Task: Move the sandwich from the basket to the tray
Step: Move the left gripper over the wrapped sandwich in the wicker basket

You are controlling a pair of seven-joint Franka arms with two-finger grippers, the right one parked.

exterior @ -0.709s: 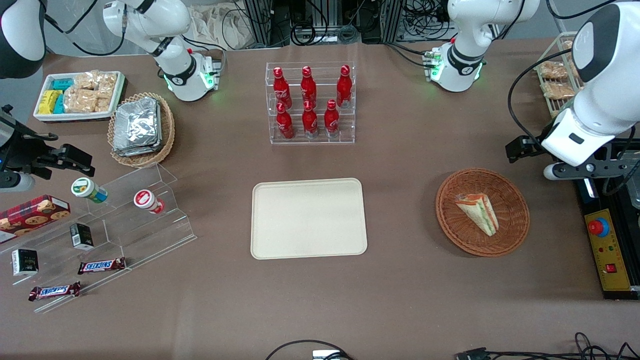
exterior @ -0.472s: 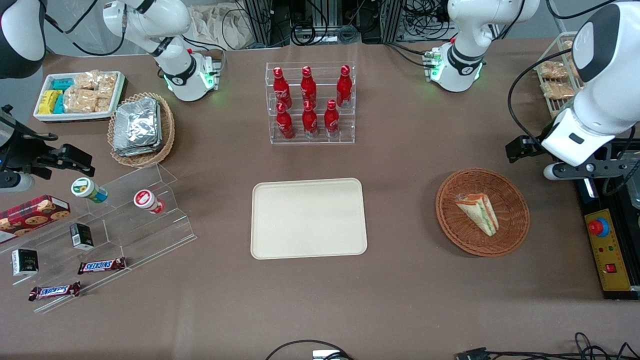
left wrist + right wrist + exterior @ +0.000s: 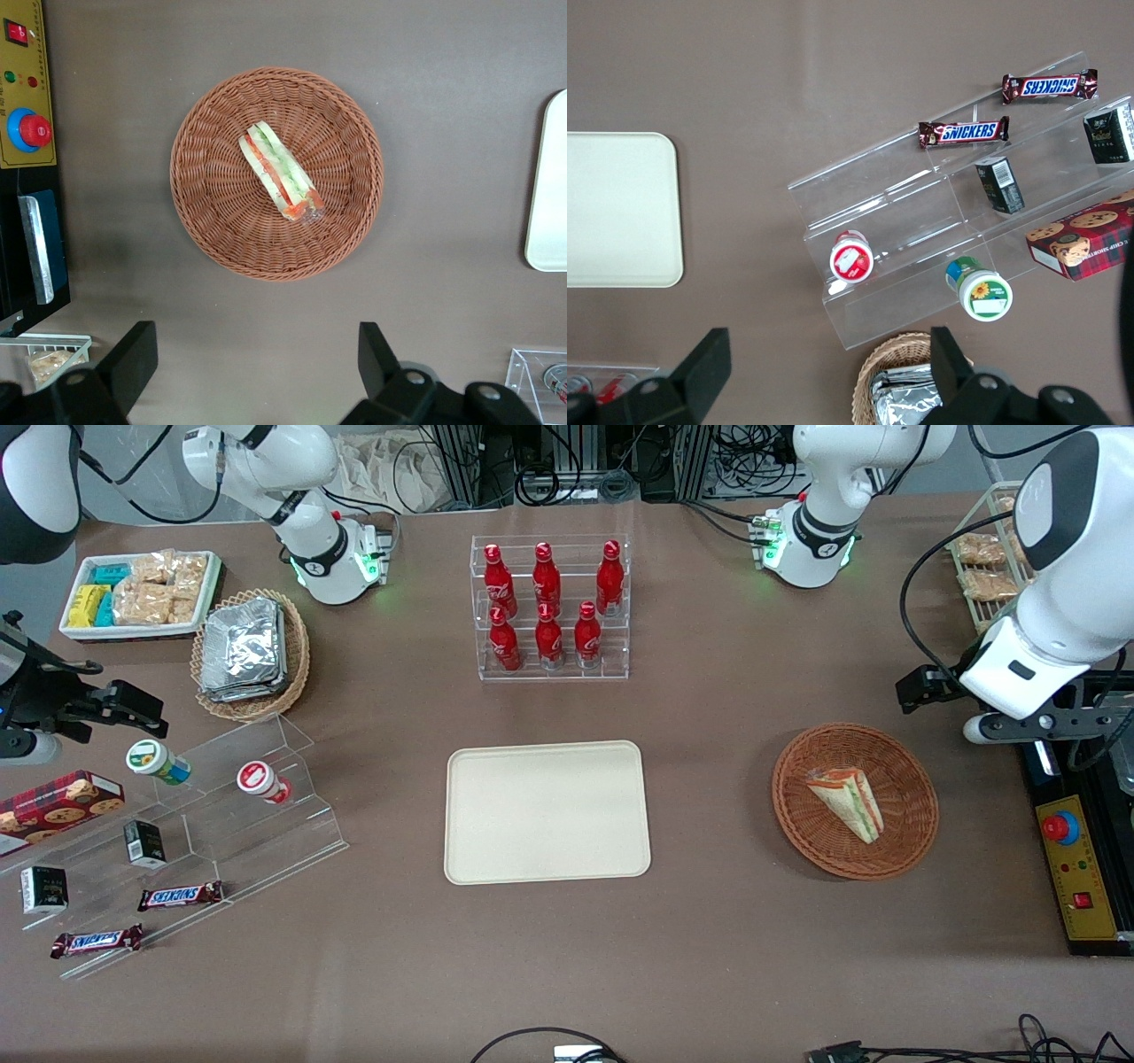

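Status: nothing moved yet; you've got the whole job ahead – reach, grasp, lift, carry, drop

Front view, items as they run across:
- snack bin (image 3: 140,593), foil basket (image 3: 251,653), acrylic steps (image 3: 208,841) w/ small goods – toward parked arm's end, not yr concern
- bottle rack (image 3: 549,607) – mid-table, farther from front cam than the tray
- tray (image 3: 547,812) – bare, nothing on it
- basket (image 3: 855,801) – toward working arm's end, well apart from tray
- sandwich (image 3: 846,803) – lying in basket, near its centre, untouched
- gripper (image 3: 939,691) – up in the air by the basket's rim, on the side away from front cam; not over the sandwich

View diffs:
- wrist cam gives you what front can't: fingers (image 3: 133,359) spread wide, nothing between them, gripper (image 3: 257,363) hovering clear of the basket (image 3: 205,212); sandwich (image 3: 281,173) seen straight down, filling edge up, green + red layers readable; only a sliver of tray (image 3: 549,186)
- front gives you what wrist can't: full basket-to-tray run, clear tabletop between them, whole tray
- right wrist cam: steps, goods, part of tray (image 3: 620,212) only – no basket, no sandwich

Judgement: approx. 0% done; first step is to centre over the wedge & descend
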